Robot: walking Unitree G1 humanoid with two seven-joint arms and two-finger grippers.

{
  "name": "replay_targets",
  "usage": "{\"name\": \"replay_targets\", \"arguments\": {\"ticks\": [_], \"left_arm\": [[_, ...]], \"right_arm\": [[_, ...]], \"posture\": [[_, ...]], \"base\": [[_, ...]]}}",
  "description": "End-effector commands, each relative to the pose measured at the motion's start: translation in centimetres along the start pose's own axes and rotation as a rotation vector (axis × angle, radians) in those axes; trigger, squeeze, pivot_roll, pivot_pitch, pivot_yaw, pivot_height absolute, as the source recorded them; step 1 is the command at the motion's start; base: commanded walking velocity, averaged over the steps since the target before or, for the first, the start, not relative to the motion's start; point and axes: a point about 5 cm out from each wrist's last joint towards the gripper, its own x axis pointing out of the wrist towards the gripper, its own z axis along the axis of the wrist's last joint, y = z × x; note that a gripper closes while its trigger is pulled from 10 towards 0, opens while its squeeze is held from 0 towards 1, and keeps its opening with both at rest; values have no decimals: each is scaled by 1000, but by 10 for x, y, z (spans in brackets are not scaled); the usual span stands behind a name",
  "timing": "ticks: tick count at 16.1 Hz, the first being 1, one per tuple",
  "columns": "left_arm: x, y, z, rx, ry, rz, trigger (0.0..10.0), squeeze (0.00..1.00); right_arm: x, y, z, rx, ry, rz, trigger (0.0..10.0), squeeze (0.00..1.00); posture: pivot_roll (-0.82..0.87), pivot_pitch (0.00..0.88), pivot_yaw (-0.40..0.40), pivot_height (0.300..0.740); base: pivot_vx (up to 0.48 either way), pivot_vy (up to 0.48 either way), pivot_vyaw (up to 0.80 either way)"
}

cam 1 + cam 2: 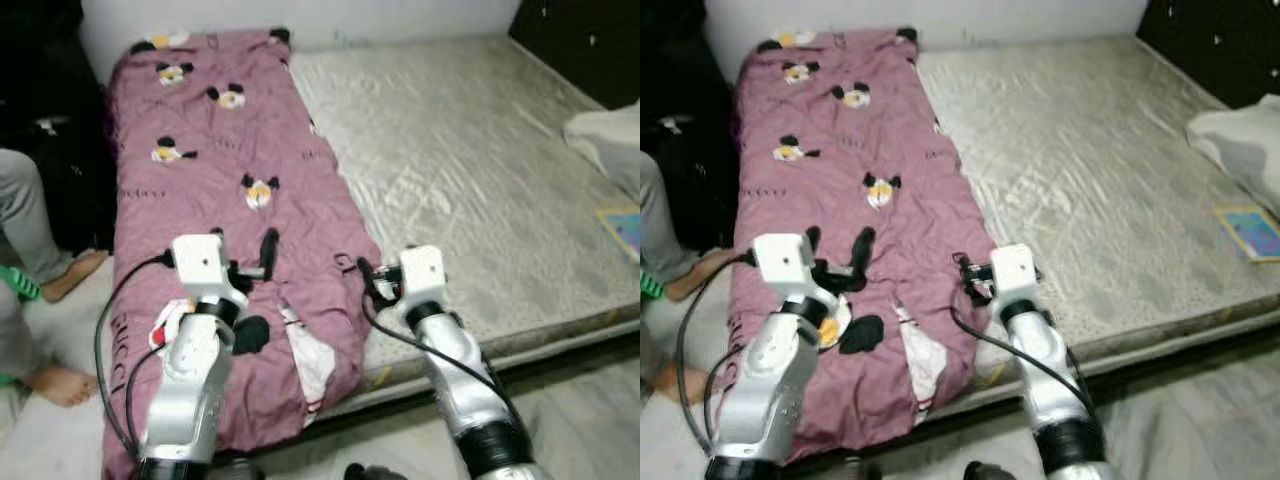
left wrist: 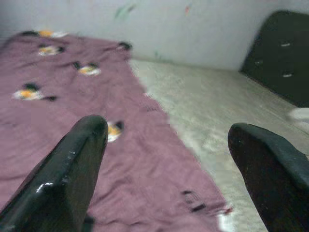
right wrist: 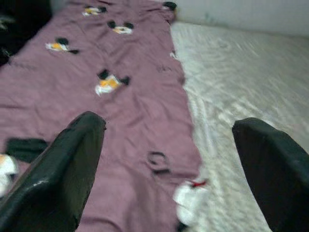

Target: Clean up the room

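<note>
A mauve blanket (image 1: 220, 170) printed with cartoon mouse heads lies lengthwise on the left side of a bare grey mattress (image 1: 470, 170). Its near end hangs crumpled over the mattress's front edge. My left gripper (image 1: 243, 250) hovers open above the blanket's near part, and the left wrist view shows its black fingers (image 2: 72, 169) spread wide over the cloth. My right gripper (image 1: 368, 278) is open at the blanket's right edge, where cloth meets mattress. In the right wrist view the blanket (image 3: 96, 96) and its white corner lie between that gripper's spread fingers (image 3: 63, 174).
A person's legs and bare feet (image 1: 60, 385) are on the floor at the left. A white bundle (image 1: 610, 140) and a colourful book (image 1: 625, 230) lie on the mattress's right side. A dark cabinet (image 1: 590, 50) stands at back right. Pale floor runs along the mattress's front.
</note>
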Motion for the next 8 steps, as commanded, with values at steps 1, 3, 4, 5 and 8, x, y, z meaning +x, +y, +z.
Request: {"name": "replay_targets", "arguments": {"ticks": [1,3,4,5,8], "left_arm": [[-4,5,-5,11,21,31,10000,0],[-5,6,-8,13,34,57,10000,0],[-5,7,-10,16,47,78,10000,0],[-6,9,-11,37,58,88,10000,0],[-20,18,-15,102,60,29,10000,0]], "right_arm": [[-3,-1,-5,0,18,-3,10000,0],[-2,-2,-5,-13,21,-2,10000,0],[-2,-2,-5,-18,19,2,10000,0],[-3,-1,-5,-23,16,7,10000,0],[-5,-2,-8,-3,39,-13,10000,0]], "posture": [[22,176,-11,740],[22,177,-14,740],[24,177,-14,740],[25,178,-14,740],[27,194,-13,740]], "base": [[0,0,0],[0,0,0],[0,0,0],[0,0,0],[0,0,0]]}}
